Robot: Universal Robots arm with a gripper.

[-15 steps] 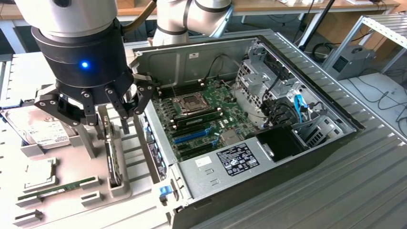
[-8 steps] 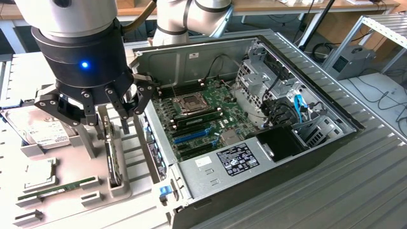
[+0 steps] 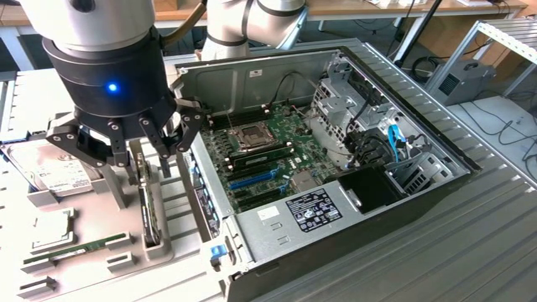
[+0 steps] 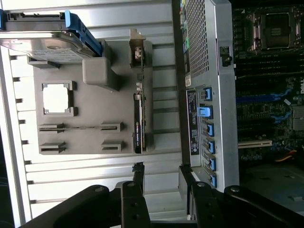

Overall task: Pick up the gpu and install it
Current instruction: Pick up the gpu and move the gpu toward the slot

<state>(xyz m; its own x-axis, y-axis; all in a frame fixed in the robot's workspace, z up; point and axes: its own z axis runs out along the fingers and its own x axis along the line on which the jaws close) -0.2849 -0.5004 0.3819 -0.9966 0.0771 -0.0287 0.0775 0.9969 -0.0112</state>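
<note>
Claw (image 3: 138,157): partly open, empty, hanging over grey tray (image 3: 88,211). Graphics card (image 3: 149,211): upright on edge in tray slot, just beside open computer case (image 3: 251,75). Ribbed metal table (image 3: 470,251) beneath.

Inventory by kind.

Holder (image 3: 100,277): 1, grey.
On it:
- gpu (image 3: 149,211): 1, on edge along the holder's edge nearest the case.
- hard drive (image 3: 46,167): 1, at a holder corner.
- CPU chip (image 3: 52,229): 1.
- memory stick (image 3: 75,248): 1.

Case (image 3: 378,226): 1, side open.
Inside it:
- motherboard (image 3: 285,141): 1.
- CPU socket (image 3: 254,135): 1.
- power supply (image 3: 306,211): 1.
- blue cable (image 3: 394,135): 1.

Blue tabs (image 4: 207,93) on the case's rear panel: 6 counted in the wrist view.

Arm (image 3: 243,25): 1. Gripper (image 3: 138,154): 1.
</note>
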